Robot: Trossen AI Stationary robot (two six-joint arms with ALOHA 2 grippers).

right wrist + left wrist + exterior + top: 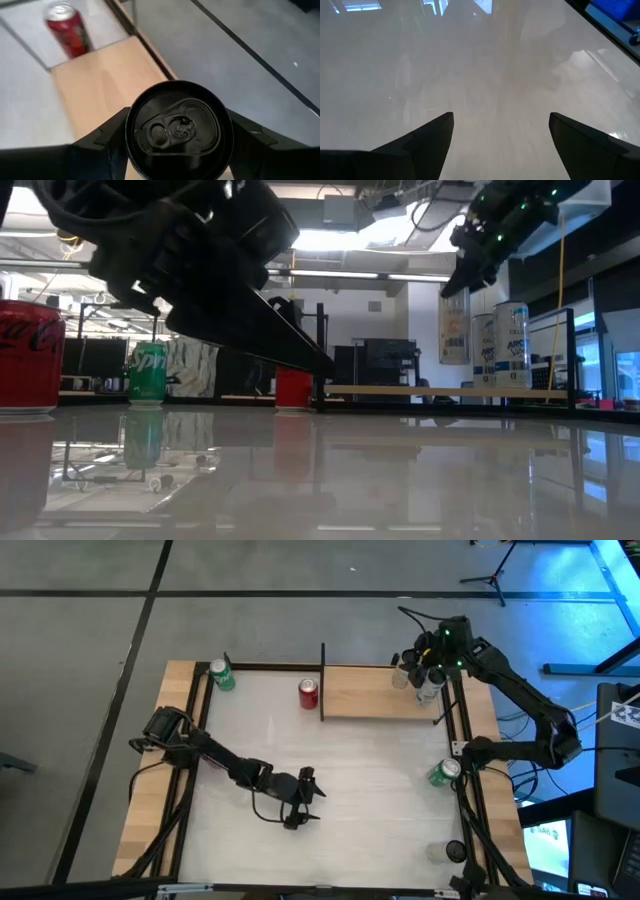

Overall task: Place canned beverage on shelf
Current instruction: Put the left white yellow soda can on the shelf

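Overhead, right tool [175, 145] grips a black-topped can [176, 127] above the shelf [375, 692]; left tool [501, 130] gapes

Cans counted: eight in all.
- Red cans: two, the first [30, 355] and the second [293, 388] both seen in the low view.
- Green cans: two, one [221, 676] and another [443, 772] noted from above.
- White cans: two, one [483, 350] and its neighbour [512, 345].
- Dark-topped cans [177, 125]: two.

Shelf [370, 695]: one. Tabletop [380, 770]: one.

Arms: two, each with one tool, the left tool [501, 130] and the right tool [428, 670].
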